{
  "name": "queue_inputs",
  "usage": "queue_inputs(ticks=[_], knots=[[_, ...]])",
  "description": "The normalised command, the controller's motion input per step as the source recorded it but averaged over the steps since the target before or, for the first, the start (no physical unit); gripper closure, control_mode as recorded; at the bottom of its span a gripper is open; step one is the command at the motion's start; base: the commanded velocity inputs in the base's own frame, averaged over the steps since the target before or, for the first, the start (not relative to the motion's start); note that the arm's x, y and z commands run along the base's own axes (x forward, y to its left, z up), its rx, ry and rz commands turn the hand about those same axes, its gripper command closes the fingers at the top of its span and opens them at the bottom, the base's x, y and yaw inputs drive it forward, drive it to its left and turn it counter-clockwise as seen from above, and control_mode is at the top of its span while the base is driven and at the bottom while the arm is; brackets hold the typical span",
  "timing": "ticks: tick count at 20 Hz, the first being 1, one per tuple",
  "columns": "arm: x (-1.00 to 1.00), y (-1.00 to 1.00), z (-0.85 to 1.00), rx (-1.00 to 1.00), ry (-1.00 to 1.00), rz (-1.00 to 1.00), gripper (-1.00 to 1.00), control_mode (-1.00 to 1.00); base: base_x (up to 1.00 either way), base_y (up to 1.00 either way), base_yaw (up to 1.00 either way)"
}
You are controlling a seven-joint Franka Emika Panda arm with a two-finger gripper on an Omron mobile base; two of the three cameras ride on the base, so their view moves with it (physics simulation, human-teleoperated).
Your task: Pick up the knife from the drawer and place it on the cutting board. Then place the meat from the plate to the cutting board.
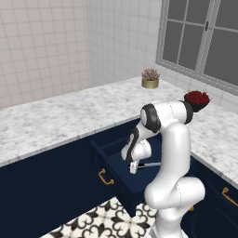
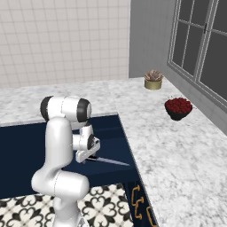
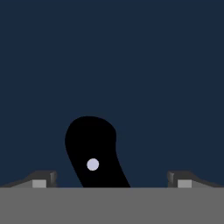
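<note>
The dark navy drawer [image 1: 122,182] stands pulled out under the counter, with its brass handle [image 1: 106,177] on the front. The knife [image 2: 110,162] lies inside it on the drawer floor, its silver blade [image 1: 151,164] pointing right. My gripper [image 1: 134,167] [image 2: 88,157] hangs low inside the drawer, right over the black handle. In the hand view the black handle [image 3: 91,146] with its silver rivet rises between my fingertips [image 3: 43,179], off-centre toward the left one. The gripper [image 3: 113,180] is open and apart from the handle. The cutting board, plate and meat are out of view.
A grey-white marble counter [image 1: 56,121] wraps the corner around the drawer. A potted succulent [image 1: 150,78] [image 2: 153,80] and a dark bowl of red fruit [image 1: 197,99] [image 2: 178,107] stand near the window. More brass handles [image 2: 135,195] sit on the cabinets at the right. Patterned floor tiles [image 2: 106,206] lie below.
</note>
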Motion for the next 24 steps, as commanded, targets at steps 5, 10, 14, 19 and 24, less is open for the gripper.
queue_inputs(ticks=[5, 10, 14, 19, 24], knots=[[0.00, -0.01, -0.32, 0.00, 0.00, 0.05, 1.00, -1.00, 0.00, 0.00, 0.00], [0.00, 0.00, -0.21, 0.00, -0.01, 0.01, 1.00, -1.00, 0.00, 0.00, 0.00], [-0.07, 0.01, -0.04, 0.00, 0.00, 0.00, 1.00, -1.00, 0.00, 0.00, 0.00], [-0.41, 0.30, 0.72, -0.06, 0.00, 0.00, 1.00, -1.00, 0.00, 0.00, 0.00], [-0.47, 0.51, 1.00, -0.09, 0.00, 0.00, 1.00, -1.00, 0.00, 0.00, 0.00]])
